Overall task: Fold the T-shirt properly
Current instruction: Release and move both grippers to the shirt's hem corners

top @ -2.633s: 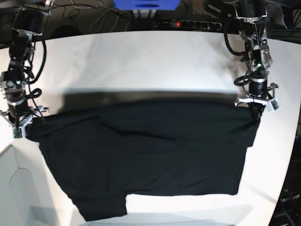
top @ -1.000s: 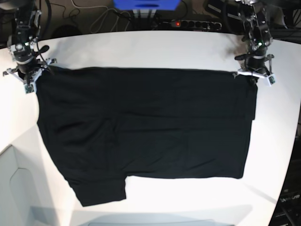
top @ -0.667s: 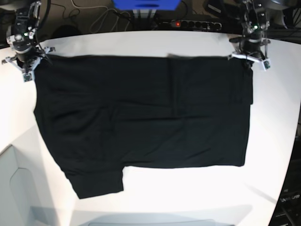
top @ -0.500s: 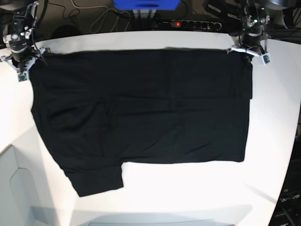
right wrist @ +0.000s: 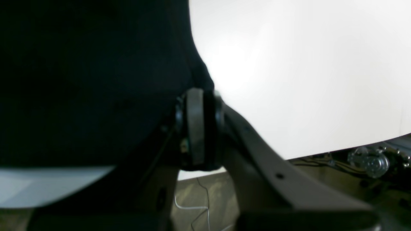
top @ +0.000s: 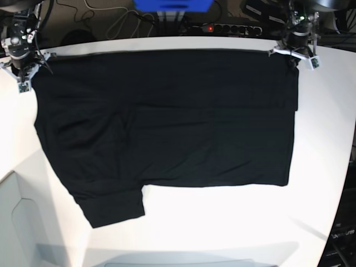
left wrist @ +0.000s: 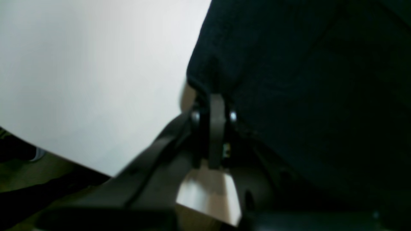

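Both claws pinch the T-shirt [top: 167, 117]: left gripper [top: 296, 55] & right gripper [top: 23, 71] grip its corners at the table's [top: 233, 222] far edge, cloth flat.

Both wrist views are soft and blurred. In the left wrist view the T-shirt [left wrist: 305, 80] runs off the top and right edges, and the cloth covers the tips of the left gripper [left wrist: 215, 106], so the pinch itself is hidden. The right wrist view cuts the shirt at the top and left edges, and the right gripper [right wrist: 196, 96] has its tips buried in the dark fabric as well. In the base view both grippers are too small to show their jaws, and both arms are cropped by the top edge. The table [top: 222, 222] is cut off along the bottom edge. The shirt's black folds merge, so its layers cannot be told apart.
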Controlling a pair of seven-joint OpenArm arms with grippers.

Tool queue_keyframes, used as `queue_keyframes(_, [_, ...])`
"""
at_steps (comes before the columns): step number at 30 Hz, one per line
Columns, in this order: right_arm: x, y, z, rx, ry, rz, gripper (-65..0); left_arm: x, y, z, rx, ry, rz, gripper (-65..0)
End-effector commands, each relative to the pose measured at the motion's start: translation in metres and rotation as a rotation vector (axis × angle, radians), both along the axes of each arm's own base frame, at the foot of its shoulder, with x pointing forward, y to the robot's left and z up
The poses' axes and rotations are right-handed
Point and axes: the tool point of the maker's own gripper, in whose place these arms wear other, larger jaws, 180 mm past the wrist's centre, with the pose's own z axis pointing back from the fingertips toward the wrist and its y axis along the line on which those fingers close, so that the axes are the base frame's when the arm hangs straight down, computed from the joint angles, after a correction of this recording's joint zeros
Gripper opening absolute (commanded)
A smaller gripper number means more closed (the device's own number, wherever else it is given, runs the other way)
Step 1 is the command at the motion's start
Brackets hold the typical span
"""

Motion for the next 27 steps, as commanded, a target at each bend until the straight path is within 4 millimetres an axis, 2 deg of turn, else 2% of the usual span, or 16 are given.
queue_keyframes(1, [0.005,-0.007,0.010,-0.031,-0.024,0.011,-65.0,-0.012,0.003,-0.004,0.005,0.050,0.004,-64.9])
queue_keyframes(5, [0.006,-0.006,0.011,-0.031,-0.024,0.011,-65.0,-0.014,0.004,-0.004,0.005,0.055,0.006,-64.8])
queue_keyframes(7, [0.005,-0.007,0.010,-0.031,-0.023,0.010,-65.0,-0.018,0.001,-0.009,-0.012,0.093,0.004,-61.6])
queue_keyframes(10, [0.005,-0.007,0.010,-0.031,-0.021,0.011,-57.2,-0.023,-0.002,-0.015,-0.043,0.148,0.004,-50.8])
queue_keyframes(13, [0.005,-0.007,0.010,-0.031,-0.020,0.010,-46.6,-0.018,-0.005,-0.010,-0.040,0.134,-0.011,-37.6])
queue_keyframes(16, [0.004,-0.010,0.013,-0.036,-0.028,-0.003,-35.7,-0.007,-0.008,0.004,-0.028,0.092,-0.034,-25.0])
queue_keyframes(18, [0.007,-0.017,0.024,-0.055,-0.060,-0.017,-31.7,-0.002,-0.001,0.018,-0.004,0.058,-0.019,-21.1])
queue_keyframes(23, [0.023,-0.014,0.054,-0.084,-0.150,-0.008,-29.6,0.021,0.025,0.062,0.074,-0.063,0.021,-21.0])
queue_keyframes(27, [0.050,-0.011,0.072,-0.085,-0.237,-0.005,-29.4,0.040,0.045,0.089,0.124,-0.155,0.064,-20.8])
